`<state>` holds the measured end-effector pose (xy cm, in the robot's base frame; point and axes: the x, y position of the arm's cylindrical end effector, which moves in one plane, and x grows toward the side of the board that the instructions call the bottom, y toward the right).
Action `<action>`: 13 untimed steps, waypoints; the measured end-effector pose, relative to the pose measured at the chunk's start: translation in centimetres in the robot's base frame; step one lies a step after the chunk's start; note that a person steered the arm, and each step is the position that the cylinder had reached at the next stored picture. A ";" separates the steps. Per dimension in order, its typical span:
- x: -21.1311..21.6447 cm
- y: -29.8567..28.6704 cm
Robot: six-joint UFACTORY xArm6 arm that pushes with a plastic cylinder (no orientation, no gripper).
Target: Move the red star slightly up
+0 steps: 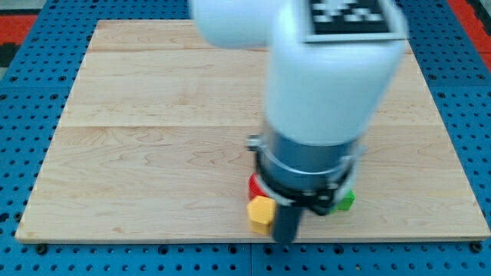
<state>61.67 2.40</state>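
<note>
A red block [255,185], probably the red star, shows only as a small sliver at the view's bottom centre; the arm hides most of it, so its shape cannot be made out. A yellow block [261,212] lies just below it, touching or nearly so. A green block [347,200] peeks out on the arm's right side. My dark rod comes down beside the yellow block, with my tip [285,239] just right of and below it, near the board's bottom edge.
The large white and grey arm body [330,84] covers the view's centre and right. The wooden board [153,138] lies on a blue perforated table [23,115]. Other blocks may be hidden under the arm.
</note>
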 end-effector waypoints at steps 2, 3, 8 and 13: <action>-4.9 -2.8; -1.4 -2.0; -10.0 3.0; -12.8 2.4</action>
<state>48.85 4.75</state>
